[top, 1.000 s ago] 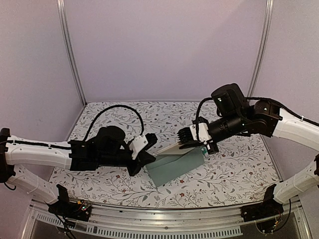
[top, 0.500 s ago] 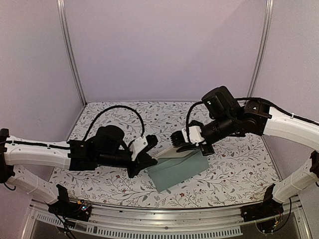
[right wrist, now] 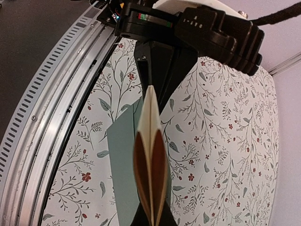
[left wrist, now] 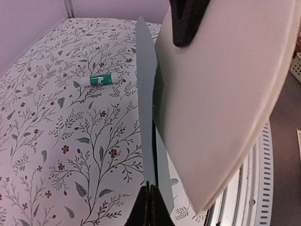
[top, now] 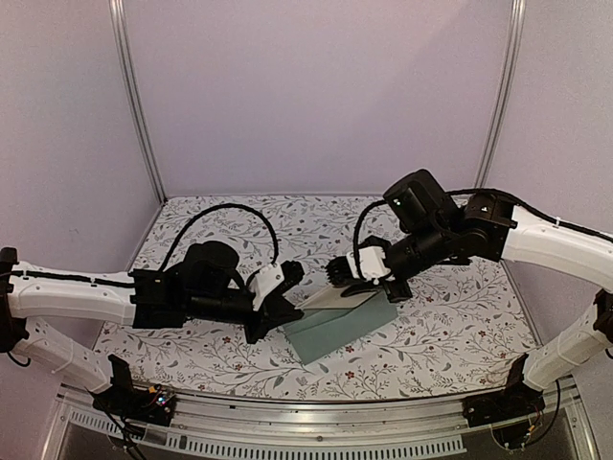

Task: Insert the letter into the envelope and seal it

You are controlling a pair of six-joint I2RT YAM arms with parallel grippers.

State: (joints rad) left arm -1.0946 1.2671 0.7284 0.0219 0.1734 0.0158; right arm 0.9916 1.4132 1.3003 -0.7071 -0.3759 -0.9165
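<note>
envelope (left wrist: pixel 145 84) mouth hidden | my left gripper (left wrist: pixel 150 202) pinches its edge | my right gripper (right wrist: pixel 151 207) clamps folded letter (right wrist: pixel 150 136) just beside it

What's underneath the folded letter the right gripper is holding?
The teal envelope, held above the floral tablecloth. Whether any of the letter is inside its opening is hidden by the sheet itself.

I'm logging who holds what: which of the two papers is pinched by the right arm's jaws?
The cream, dark-bordered letter, seen edge-on between the jaws of the right gripper; the teal envelope is pinched by the left gripper instead.
</note>
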